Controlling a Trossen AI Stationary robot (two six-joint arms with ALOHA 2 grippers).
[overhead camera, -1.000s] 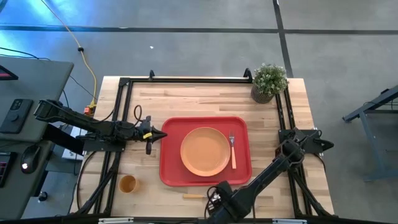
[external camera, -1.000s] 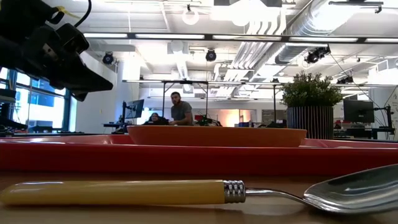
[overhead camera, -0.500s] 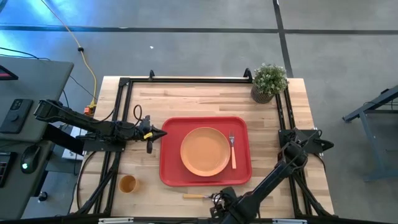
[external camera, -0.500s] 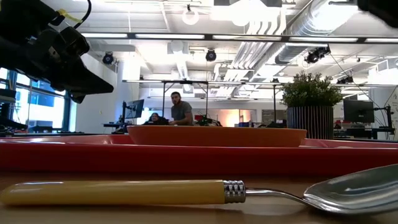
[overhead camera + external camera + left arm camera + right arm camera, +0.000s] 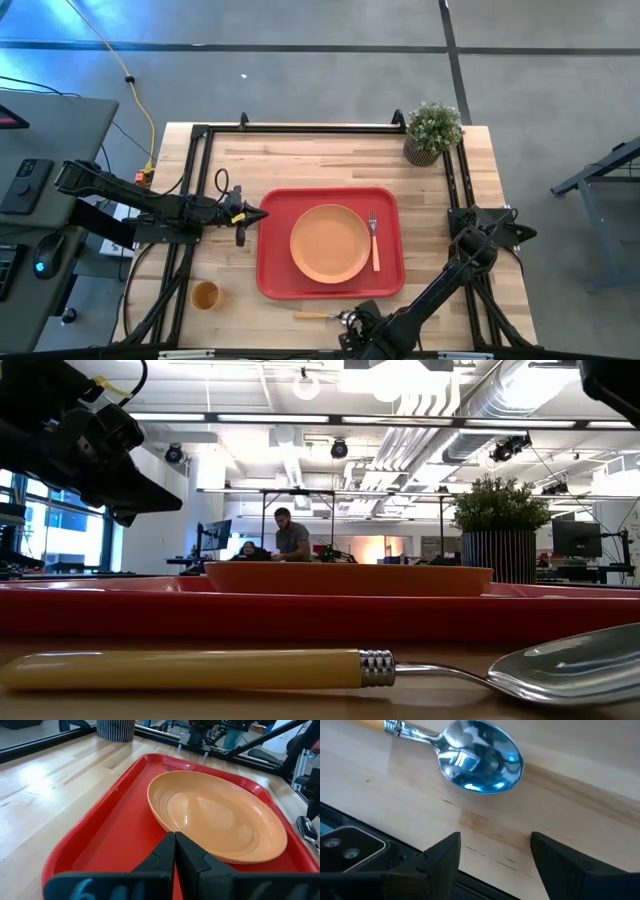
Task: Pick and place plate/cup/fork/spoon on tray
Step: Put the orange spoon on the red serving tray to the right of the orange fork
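**Spoon waits on the worktop, right tool spread beside it**

Far left, the cup (image 5: pixel 205 296) sits alone on the worktop (image 5: pixel 330 160). The left tool (image 5: pixel 247 217), fingers pressed together, hovers at the tray's (image 5: pixel 275 250) left rim. On the tray: the plate (image 5: pixel 330 242), then the fork (image 5: pixel 374 240) just beside it. The spoon (image 5: pixel 325 316) lies off the tray along the worktop's near edge, and the right tool (image 5: pixel 492 852) is spread wide by its bowl, gripping nothing.
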